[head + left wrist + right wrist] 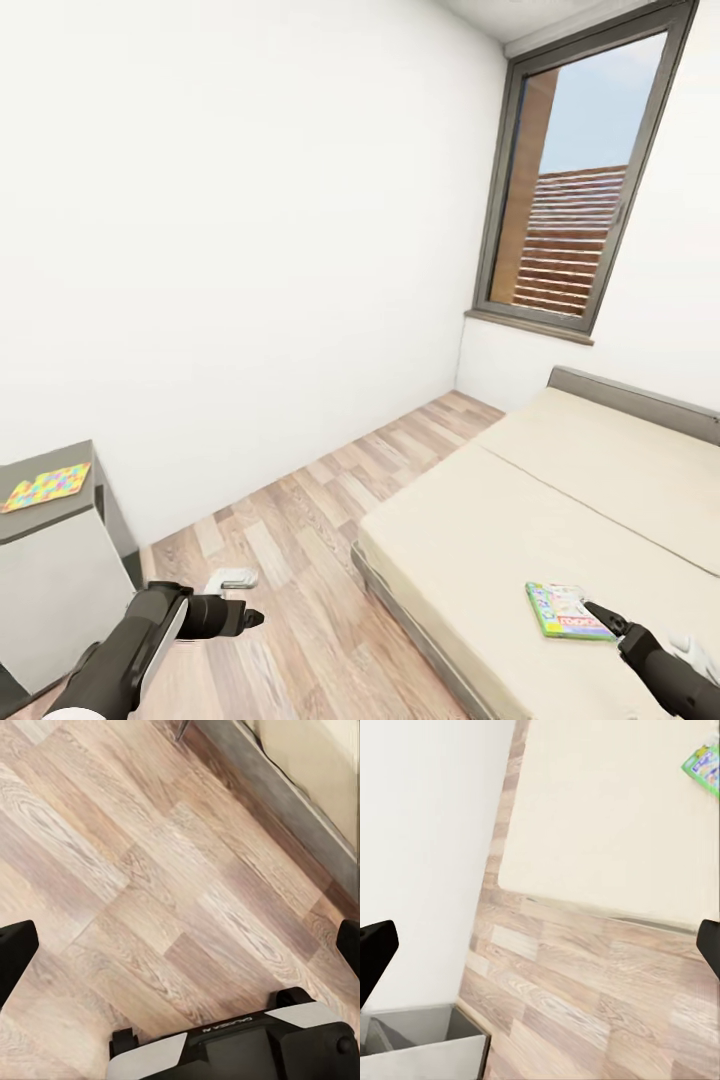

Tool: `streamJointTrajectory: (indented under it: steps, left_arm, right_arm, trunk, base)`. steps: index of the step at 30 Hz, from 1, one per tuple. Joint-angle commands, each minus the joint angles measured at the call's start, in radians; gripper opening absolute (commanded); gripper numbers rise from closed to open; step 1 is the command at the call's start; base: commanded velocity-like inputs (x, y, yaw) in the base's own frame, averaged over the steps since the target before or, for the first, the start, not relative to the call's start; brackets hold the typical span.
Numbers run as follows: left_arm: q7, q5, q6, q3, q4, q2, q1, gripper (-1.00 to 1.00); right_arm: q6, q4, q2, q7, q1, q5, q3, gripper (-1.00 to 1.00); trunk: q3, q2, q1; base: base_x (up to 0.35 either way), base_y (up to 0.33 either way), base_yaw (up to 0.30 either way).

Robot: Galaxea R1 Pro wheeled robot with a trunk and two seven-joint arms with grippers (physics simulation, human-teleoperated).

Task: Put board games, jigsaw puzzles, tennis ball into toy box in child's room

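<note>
I judge the task barely started: one board game [568, 610] lies on the bed [520, 520], a puzzle [45, 487] on the desk [50, 560], and my left gripper [180, 945] and right gripper [540, 952] are both wide and empty.

Bedroom: bed [560, 500], window [575, 180]

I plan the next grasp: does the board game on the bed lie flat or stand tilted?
Flat: the board game lies face up on the bed.
</note>
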Motion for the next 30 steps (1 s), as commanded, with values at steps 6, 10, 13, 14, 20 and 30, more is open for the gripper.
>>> streamJointTrajectory:
  steps: [6,10,13,14,20,30]
  left_arm:
    - [-0.008,-0.008,-0.005,0.002,-0.001,0.0,0.0,1.0]
    - [-0.008,-0.008,-0.009,0.002,-0.001,0.0,0.0,1.0]
    - [-0.008,-0.008,-0.01,0.003,-0.001,0.0,0.0,1.0]
    - [-0.008,-0.008,-0.01,0.003,-0.001,0.0,0.0,1.0]
    - [-0.009,-0.008,-0.013,0.004,-0.001,0.002,0.0,1.0]
    - [-0.009,-0.008,-0.015,0.004,-0.001,0.007,0.0,1.0]
  right_arm:
    - [0.005,0.034,0.0,0.022,-0.001,0.004,-0.027,1.0]
    - [0.004,0.04,0.0,0.039,-0.001,0.006,-0.041,1.0]
    - [0.004,0.041,0.0,0.048,-0.001,0.007,-0.051,1.0]
    - [0.004,0.041,0.0,0.049,-0.001,0.007,-0.052,1.0]
    - [0.004,0.043,0.0,0.052,-0.001,0.007,-0.057,1.0]
    - [-0.028,0.08,-0.016,0.061,-0.001,-0.002,-0.058,1.0]
  trunk:
    - [-0.003,-0.002,0.001]
    - [-0.003,-0.002,0.001]
    - [-0.003,-0.002,0.001]
    - [-0.003,-0.002,0.001]
    - [-0.003,-0.002,0.001]
    - [-0.003,-0.002,0.001]
  base:
    - [0.128,0.084,-0.268]
    - [0.193,0.131,-0.272]
    - [0.21,0.142,-0.275]
    - [0.214,0.146,-0.277]
    - [0.217,0.152,-0.278]
    - [0.207,0.149,-0.279]
